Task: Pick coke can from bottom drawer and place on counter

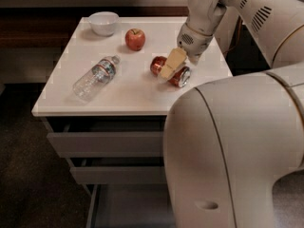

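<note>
The coke can point(180, 77) lies on its side on the white counter point(123, 94), right of the middle. My gripper point(172, 65) comes down from the upper right and is open over the can, with one tan finger point(173, 62) across its front. The can sits at or just above the counter surface. The bottom drawer point(128, 205) is pulled out below the two upper grey drawers, and the part of its inside that shows is bare.
A clear water bottle point(95, 77) lies on the counter's left side. A red apple point(135, 38) and a white bowl point(104, 22) are at the back. My own large white arm body point(237, 156) fills the lower right and hides the cabinet's right side.
</note>
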`<state>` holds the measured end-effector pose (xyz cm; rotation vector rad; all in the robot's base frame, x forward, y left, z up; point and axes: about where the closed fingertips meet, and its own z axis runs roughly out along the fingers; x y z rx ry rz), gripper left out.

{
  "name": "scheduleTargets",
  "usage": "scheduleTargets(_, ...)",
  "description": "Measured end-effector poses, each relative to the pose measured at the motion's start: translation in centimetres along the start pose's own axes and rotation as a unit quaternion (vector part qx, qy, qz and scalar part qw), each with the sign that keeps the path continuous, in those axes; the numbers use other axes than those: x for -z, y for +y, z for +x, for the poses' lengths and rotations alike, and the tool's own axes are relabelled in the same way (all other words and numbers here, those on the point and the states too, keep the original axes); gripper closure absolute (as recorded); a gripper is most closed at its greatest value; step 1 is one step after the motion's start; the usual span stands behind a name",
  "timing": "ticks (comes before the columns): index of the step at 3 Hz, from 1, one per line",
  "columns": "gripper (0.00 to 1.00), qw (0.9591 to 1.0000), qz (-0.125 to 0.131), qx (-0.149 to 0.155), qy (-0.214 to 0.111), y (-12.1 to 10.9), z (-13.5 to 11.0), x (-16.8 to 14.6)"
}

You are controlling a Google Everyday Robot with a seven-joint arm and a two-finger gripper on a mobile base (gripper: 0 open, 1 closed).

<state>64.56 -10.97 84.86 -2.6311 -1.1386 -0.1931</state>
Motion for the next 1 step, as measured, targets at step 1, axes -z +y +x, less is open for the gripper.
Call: scheduleTargets(1, 0.0, 1.0, 0.0, 0.0, 0.0, 0.0, 0.0, 0.0)
